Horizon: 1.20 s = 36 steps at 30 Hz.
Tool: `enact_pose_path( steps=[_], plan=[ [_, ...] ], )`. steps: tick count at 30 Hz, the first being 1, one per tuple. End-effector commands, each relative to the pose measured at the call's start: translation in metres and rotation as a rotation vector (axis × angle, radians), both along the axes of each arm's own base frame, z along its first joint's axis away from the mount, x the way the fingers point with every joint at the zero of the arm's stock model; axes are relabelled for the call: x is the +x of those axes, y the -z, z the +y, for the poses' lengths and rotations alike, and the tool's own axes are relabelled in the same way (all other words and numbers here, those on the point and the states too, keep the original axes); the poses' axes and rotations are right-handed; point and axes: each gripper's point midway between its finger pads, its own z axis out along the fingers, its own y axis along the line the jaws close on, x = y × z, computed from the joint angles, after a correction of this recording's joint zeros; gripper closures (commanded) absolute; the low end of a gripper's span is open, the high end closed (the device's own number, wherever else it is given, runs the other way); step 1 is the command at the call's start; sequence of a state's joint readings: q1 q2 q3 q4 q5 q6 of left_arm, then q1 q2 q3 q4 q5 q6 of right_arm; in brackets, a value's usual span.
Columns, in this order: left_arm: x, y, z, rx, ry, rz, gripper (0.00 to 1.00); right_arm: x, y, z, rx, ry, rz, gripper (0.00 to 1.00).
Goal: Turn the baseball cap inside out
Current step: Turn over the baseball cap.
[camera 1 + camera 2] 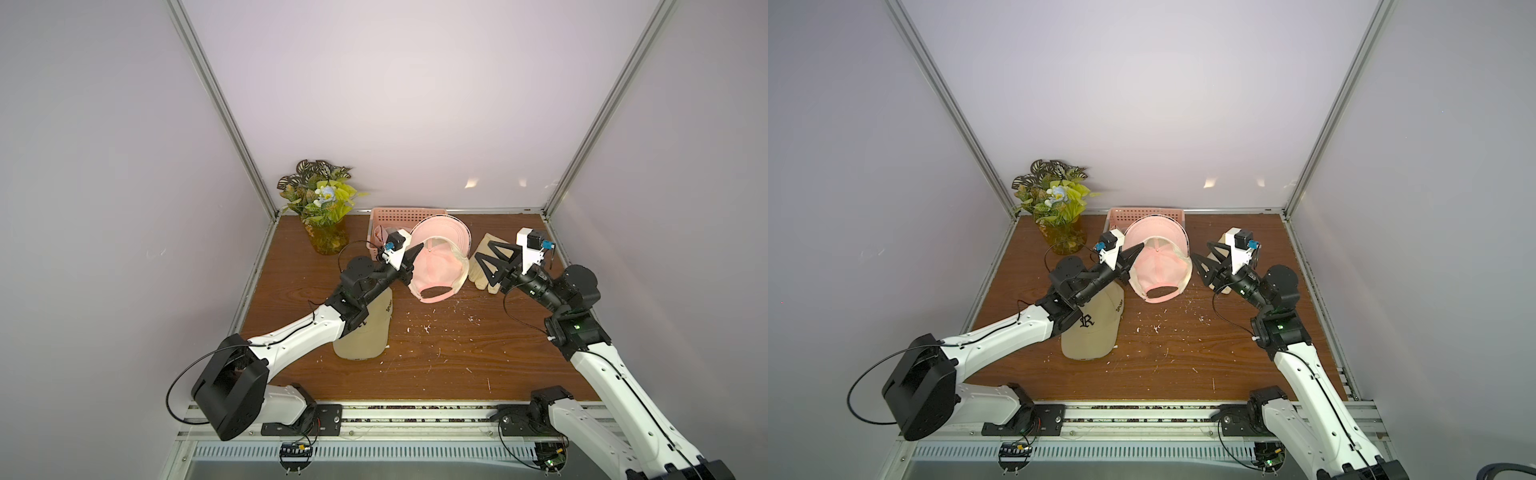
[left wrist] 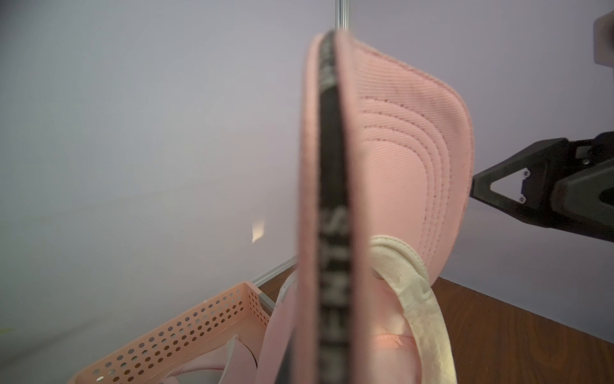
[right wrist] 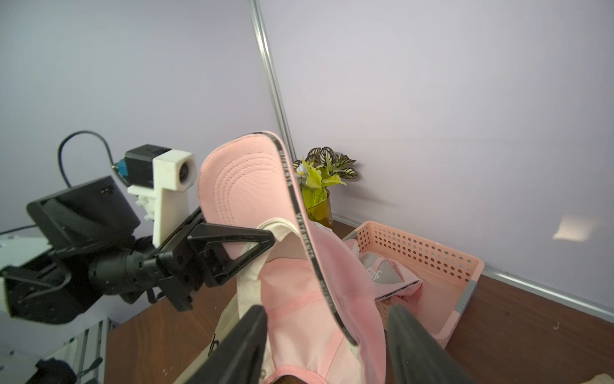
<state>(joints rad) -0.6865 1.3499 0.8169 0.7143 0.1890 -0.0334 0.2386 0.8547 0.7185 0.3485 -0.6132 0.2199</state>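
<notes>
The pink baseball cap [image 1: 438, 268] [image 1: 1158, 270] hangs over the back of the table, its brim upright with a black lettered edge and its strap opening toward the front. Its cream sweatband [image 3: 282, 232] is exposed. My left gripper [image 1: 417, 250] [image 1: 1139, 249] [image 3: 270, 240] is shut on that band where it meets the brim. In the left wrist view the brim [image 2: 398, 149] fills the middle and hides the jaws. My right gripper [image 1: 482, 270] [image 1: 1200, 269] [image 3: 332, 349] is open at the cap's right side. The crown shows between its spread fingers, and I cannot tell whether they touch it.
A beige cap [image 1: 365, 332] [image 1: 1096, 328] lies under my left arm. A pink perforated basket [image 1: 407, 214] [image 3: 432, 252] holding another pink cap stands at the back wall. A plant in a yellow vase [image 1: 324, 208] fills the back left corner. A work glove [image 1: 486, 245] lies under my right gripper.
</notes>
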Motion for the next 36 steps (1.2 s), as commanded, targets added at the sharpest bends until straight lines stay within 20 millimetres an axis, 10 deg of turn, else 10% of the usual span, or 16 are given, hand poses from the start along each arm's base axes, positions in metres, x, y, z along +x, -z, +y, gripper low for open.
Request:
enact_pose_path(
  steps=[1, 8, 13, 16, 25, 31, 36],
  plan=[
    [-0.009, -0.018, -0.007, -0.028, 0.085, 0.019, 0.99, -0.011, -0.018, 0.014, -0.088, -0.073, -0.161, 0.36],
    [-0.018, -0.018, -0.017, -0.018, 0.168, 0.049, 0.99, -0.003, -0.007, 0.023, -0.147, -0.066, -0.16, 0.37],
    [-0.024, -0.017, -0.024, -0.01, 0.226, 0.071, 0.97, 0.001, -0.004, 0.031, -0.185, -0.077, -0.188, 0.72],
    [-0.019, -0.021, -0.021, 0.018, 0.195, 0.067, 0.73, 0.006, -0.001, 0.033, -0.243, -0.039, -0.206, 1.0],
    [-0.002, -0.034, -0.01, 0.293, 0.112, 0.014, 0.26, 0.008, 0.006, 0.045, -0.413, -0.01, -0.261, 1.0],
    [-0.005, -0.026, -0.027, 0.426, 0.233, -0.012, 0.32, -0.001, 0.006, 0.061, -0.433, -0.078, -0.285, 1.0],
    [-0.024, -0.019, -0.04, 0.419, 0.377, -0.029, 0.59, -0.004, 0.003, 0.062, -0.423, -0.082, -0.295, 0.99]
  ],
)
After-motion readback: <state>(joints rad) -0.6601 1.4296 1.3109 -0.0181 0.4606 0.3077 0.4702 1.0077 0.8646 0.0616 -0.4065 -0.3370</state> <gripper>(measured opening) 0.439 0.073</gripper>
